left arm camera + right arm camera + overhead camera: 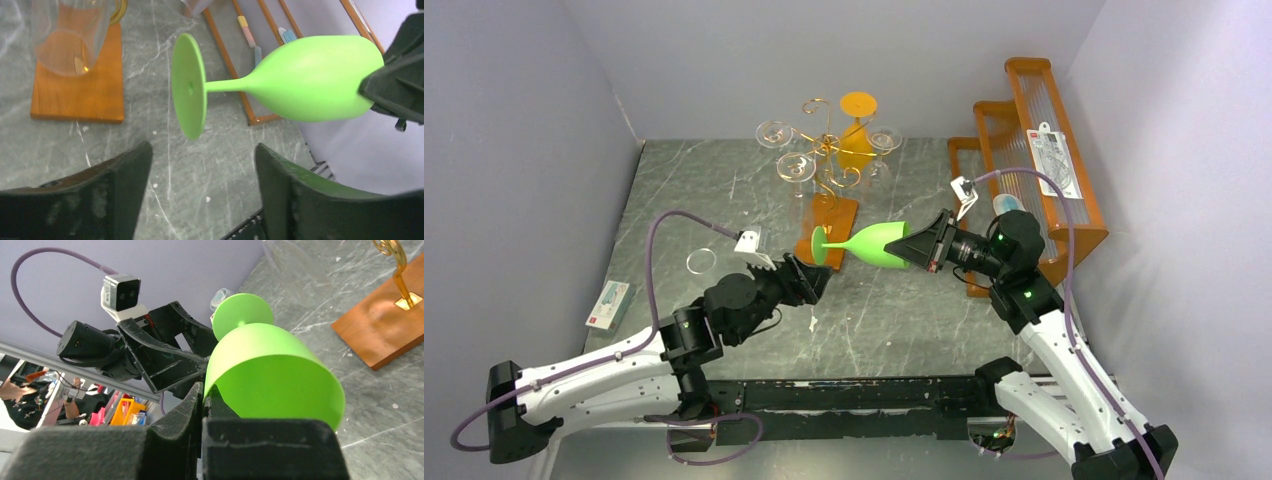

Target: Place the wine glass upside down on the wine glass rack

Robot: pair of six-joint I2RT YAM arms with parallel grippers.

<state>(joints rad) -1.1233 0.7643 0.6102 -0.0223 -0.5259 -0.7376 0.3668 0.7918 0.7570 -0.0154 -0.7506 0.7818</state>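
A bright green wine glass [874, 243] hangs on its side above the table, foot pointing left. My right gripper [916, 243] is shut on the bowl's rim [270, 365], one finger inside and one outside [204, 387]. My left gripper [817, 275] is open just short of the glass's round foot [189, 85]. Its two fingers stand wide apart below the foot with nothing between them [202, 150]. The wine glass rack [829, 160], copper-gold wire on an orange-brown wooden base [75, 95], stands just behind the glass.
Clear glasses [774, 133] and an orange glass [857, 130] hang on the rack. An orange stepped wooden shelf [1034, 150] stands at the right wall. A clear glass [701, 262] and a small card [608, 305] lie at the left.
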